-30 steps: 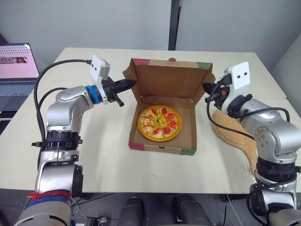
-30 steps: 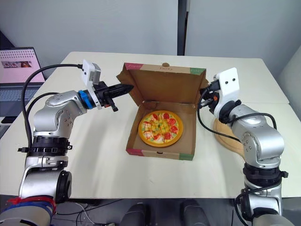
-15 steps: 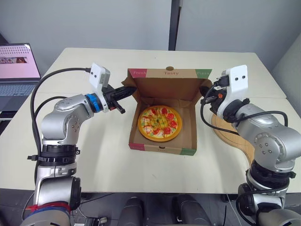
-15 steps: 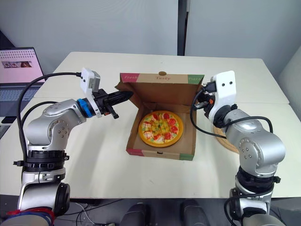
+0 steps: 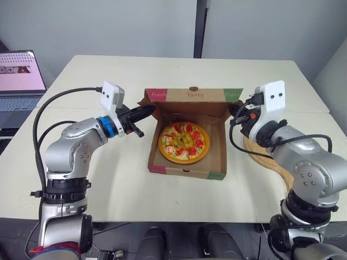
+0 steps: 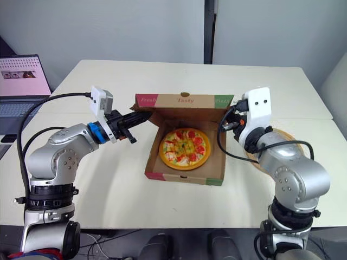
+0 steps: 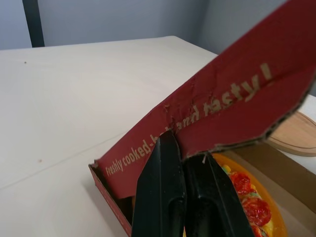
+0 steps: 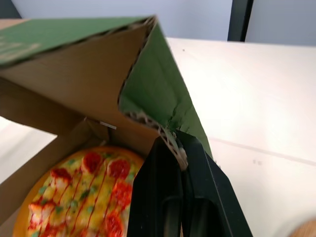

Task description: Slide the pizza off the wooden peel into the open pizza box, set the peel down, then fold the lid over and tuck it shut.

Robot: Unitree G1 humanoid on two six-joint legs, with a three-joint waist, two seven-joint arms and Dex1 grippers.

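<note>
- Cardboard first, from the head camera: one pizza box [image 5: 187,173] sits mid-table [image 5: 108,184]. Its lid [image 5: 192,95] is raised and tipped forward over the back edge, printed strip facing the camera.
- One pizza [image 5: 184,142] lies flat inside the box, red and yellow toppings up, with the box walls around it.
- One wooden peel [image 5: 269,162] lies on the table just right of the box, partly hidden under the right arm.
- One laptop [image 5: 19,81] stands open at the far left, well apart from the box.
- Two grippers work the lid, one per corner: the left gripper [image 5: 147,111] at the lid's left end, the right gripper [image 5: 237,111] at its right end.
- Left wrist camera: the two black fingers are pressed together, with the torn lower edge of one red flap [image 7: 222,108] pinched between their tips. Beyond it show the pizza and a slice of the peel.
- Right wrist camera: the fingers are closed tight on the corrugated corner of one green flap [image 8: 163,84]. The brown inner face of the lid lies beside it and the pizza sits below in the box.
</note>
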